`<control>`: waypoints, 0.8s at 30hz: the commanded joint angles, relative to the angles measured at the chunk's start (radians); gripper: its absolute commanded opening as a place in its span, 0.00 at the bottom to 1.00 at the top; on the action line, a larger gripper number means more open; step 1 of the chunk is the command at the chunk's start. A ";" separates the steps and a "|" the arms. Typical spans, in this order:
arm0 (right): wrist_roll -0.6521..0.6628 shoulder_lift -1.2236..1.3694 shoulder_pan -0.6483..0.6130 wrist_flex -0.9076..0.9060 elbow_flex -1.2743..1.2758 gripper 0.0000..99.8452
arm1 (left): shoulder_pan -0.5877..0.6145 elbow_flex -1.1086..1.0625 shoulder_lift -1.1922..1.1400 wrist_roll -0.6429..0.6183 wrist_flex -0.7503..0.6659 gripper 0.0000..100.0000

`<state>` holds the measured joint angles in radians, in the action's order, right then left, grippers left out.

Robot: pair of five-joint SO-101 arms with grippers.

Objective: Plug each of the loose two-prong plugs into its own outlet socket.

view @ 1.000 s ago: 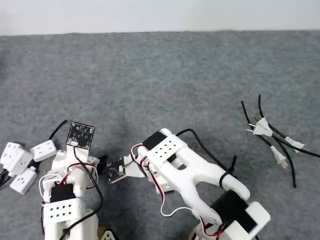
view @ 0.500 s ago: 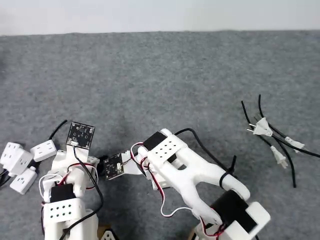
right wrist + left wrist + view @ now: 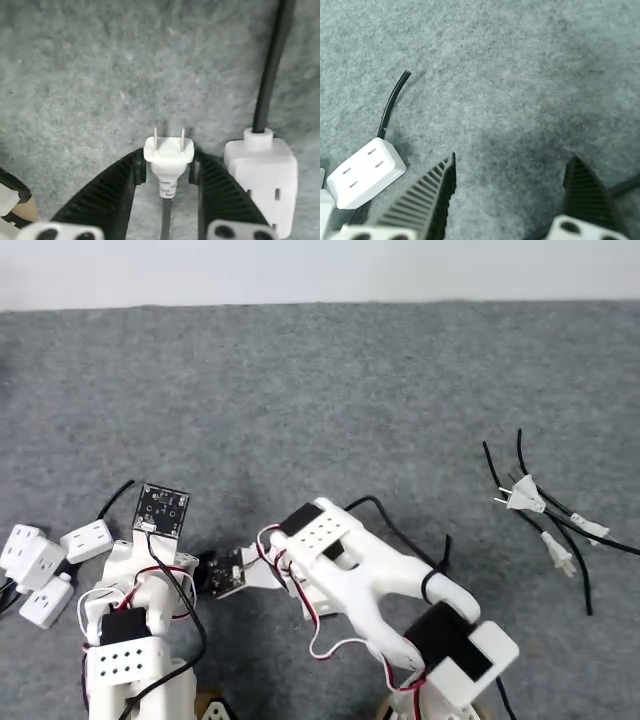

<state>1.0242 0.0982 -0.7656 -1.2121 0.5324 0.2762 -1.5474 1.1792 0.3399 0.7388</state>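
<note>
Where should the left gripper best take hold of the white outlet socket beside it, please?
I'd grip the outlet socket across its two long side walls, coming down from above. It lies flat with its slotted face up and its black cord leaving one end, so a side grip likely keeps slots and cord free. The left gripper is open.
</note>
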 commanded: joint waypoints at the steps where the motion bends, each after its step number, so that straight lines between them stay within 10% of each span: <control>1: -0.012 0.022 -0.019 0.018 -0.109 0.16 | -0.005 0.007 0.014 0.006 -0.028 0.33; 24: -0.058 0.050 -0.150 -0.024 -0.170 0.16 | -0.005 0.007 0.014 0.006 -0.028 0.33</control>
<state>0.9735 0.1580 -0.8408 -1.2336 0.4572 0.2793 -1.5474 1.1807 0.3337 0.7388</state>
